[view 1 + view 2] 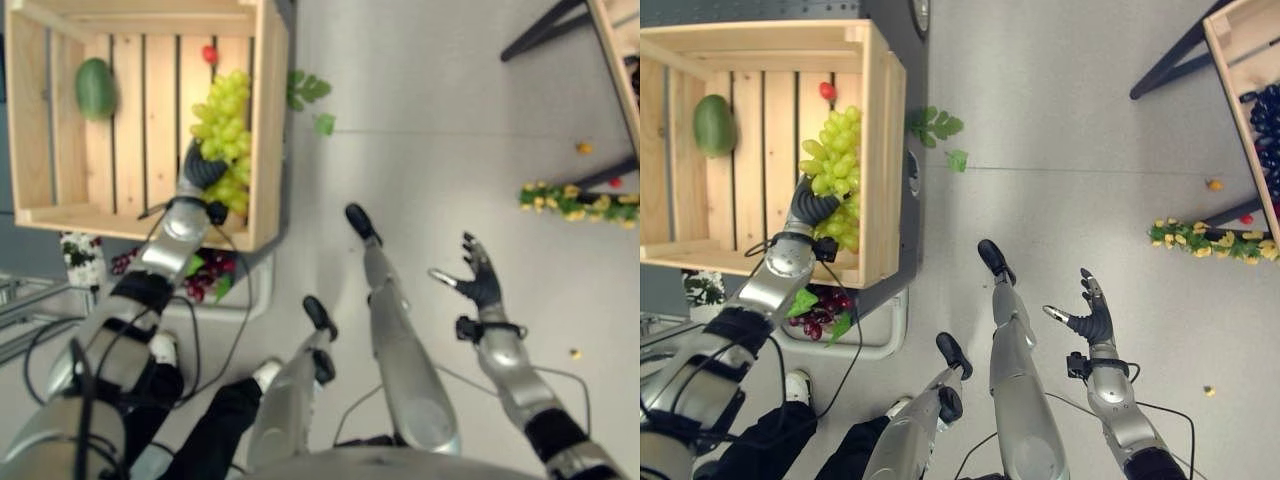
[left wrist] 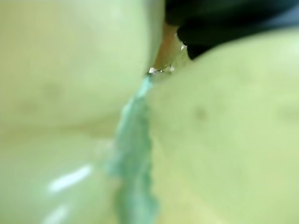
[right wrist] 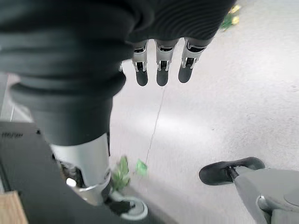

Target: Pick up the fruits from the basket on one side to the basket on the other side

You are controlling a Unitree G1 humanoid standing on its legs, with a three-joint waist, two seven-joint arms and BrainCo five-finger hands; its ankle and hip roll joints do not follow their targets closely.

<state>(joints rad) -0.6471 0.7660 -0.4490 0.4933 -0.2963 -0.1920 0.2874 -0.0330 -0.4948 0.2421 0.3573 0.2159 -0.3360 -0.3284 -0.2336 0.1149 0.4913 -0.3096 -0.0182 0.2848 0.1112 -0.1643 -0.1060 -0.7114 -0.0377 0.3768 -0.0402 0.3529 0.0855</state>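
The left hand [image 1: 812, 207] is reached into the wooden crate [image 1: 883, 150] and is pressed against the green grapes [image 1: 832, 150]; its fingers are buried among the fruit, so whether they are closed on it cannot be told. In the left wrist view, pale green grape skins [image 2: 70, 70] are seen right up against the camera. The grape bunch is laid along the crate's right wall, its long axis running from the hand away toward the far end of the crate, where a small red fruit [image 1: 827, 90] is seen just past its tip. A green mango [image 1: 714, 125] is set well apart, near the crate's left side. Dark red grapes [image 1: 820, 303] are seen below the crate's near edge. The right hand [image 1: 1087, 315] is held over the grey floor [image 1: 1070, 150], fingers spread and relaxed, with nothing in it. Green leaves [image 1: 935, 125] are scattered on the floor beside the crate. At the far right, a second crate [image 1: 1230, 60] with dark grapes [image 1: 1267, 115] is seen. No legible writing is visible.
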